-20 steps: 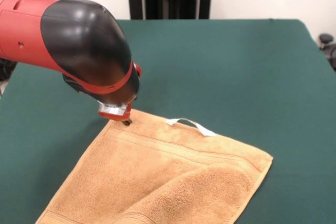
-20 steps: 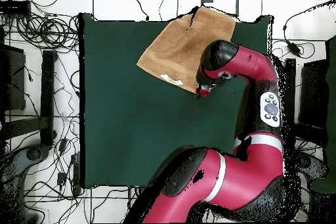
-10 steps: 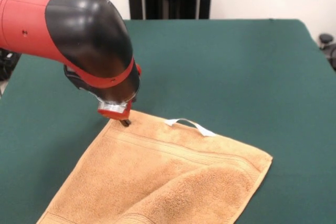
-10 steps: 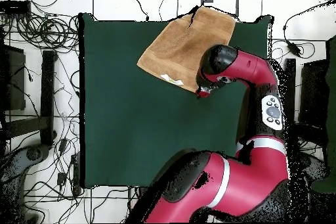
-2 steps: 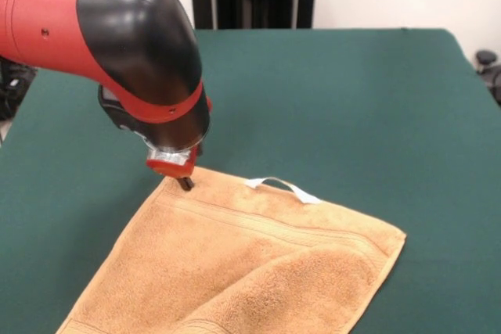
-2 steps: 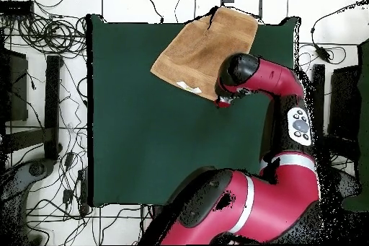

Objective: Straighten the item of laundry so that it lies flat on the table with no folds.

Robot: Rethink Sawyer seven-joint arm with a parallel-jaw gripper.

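The red and black arm (image 5: 117, 44) bent sharply at its wrist and pointed down at a slant, its hand (image 5: 186, 182) showing only dark tips below the red collar.

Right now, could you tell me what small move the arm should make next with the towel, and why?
Probably drag the corner outward, away from the towel's middle. The tool sits on the towel's corner near the white loop tag, and a thick fold still lies across the near half, so it is not yet flat on the table.

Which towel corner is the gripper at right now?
The gripper is at the towel corner left of the white loop tag in the front view; the corner right of the tag lies free.
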